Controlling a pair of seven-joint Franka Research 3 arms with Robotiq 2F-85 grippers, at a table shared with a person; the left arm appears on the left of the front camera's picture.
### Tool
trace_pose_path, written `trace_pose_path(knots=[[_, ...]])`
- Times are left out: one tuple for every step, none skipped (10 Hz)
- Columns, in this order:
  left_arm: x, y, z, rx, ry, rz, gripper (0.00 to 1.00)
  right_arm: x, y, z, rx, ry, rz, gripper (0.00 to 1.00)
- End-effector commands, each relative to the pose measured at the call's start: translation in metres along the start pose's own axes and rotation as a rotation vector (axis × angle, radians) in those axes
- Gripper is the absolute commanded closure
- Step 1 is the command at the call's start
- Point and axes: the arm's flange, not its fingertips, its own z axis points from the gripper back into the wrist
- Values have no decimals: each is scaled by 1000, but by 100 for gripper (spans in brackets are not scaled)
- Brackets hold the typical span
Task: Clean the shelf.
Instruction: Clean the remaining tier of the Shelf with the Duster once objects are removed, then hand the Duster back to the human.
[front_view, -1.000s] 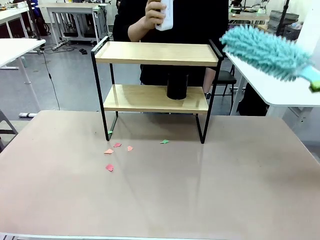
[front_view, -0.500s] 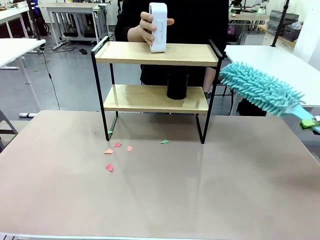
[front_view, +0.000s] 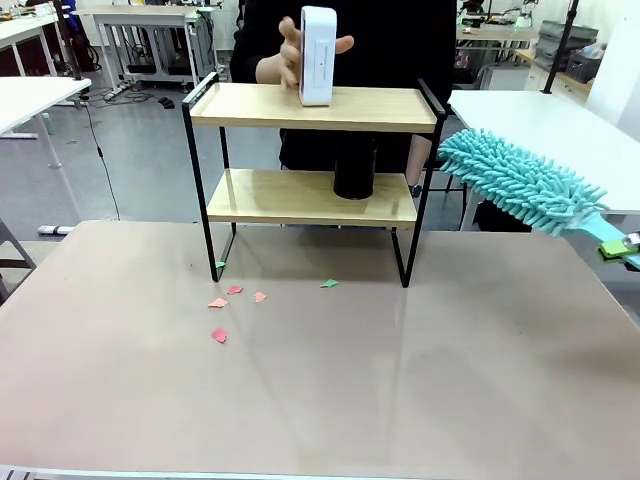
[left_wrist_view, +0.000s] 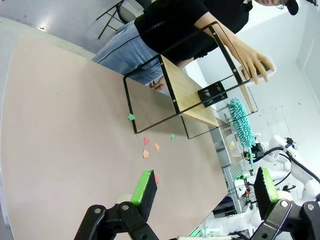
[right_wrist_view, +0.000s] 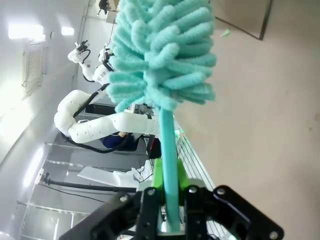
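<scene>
Teal duster (right_wrist_view: 162, 55) gripped by its handle in the right end effector (right_wrist_view: 167, 187); left end effector (left_wrist_view: 205, 187) spread open.
The shelf (front_view: 310, 108) is set at the counter's (front_view: 400, 380) far side, long axis left to right; the duster head is pointed at its right end.

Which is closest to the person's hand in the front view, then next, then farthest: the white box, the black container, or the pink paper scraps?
1. White box: on the shelf's top board, right at the hand.
2. Black container: lower board, underneath.
3. Pink paper scraps: on the table, in front.
</scene>
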Motion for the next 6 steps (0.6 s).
trace_pose_path(knots=[[0,-1,-1,-15,-11,-23,0,-1,6,2,14,-12,15,88],[0,-1,-1,-15,-11,-23,0,-1,6,2,14,-12,15,88],[0,-1,-1,-15,-11,-23,0,-1,6,2,14,-12,15,88],[0,-1,-1,-15,-11,-23,0,-1,6,2,14,-12,15,88],[0,-1,-1,-15,-11,-23,0,-1,6,2,14,-12,15,88],[0,-1,-1,-15,-11,-23,0,-1,6,2,14,-12,15,88]])
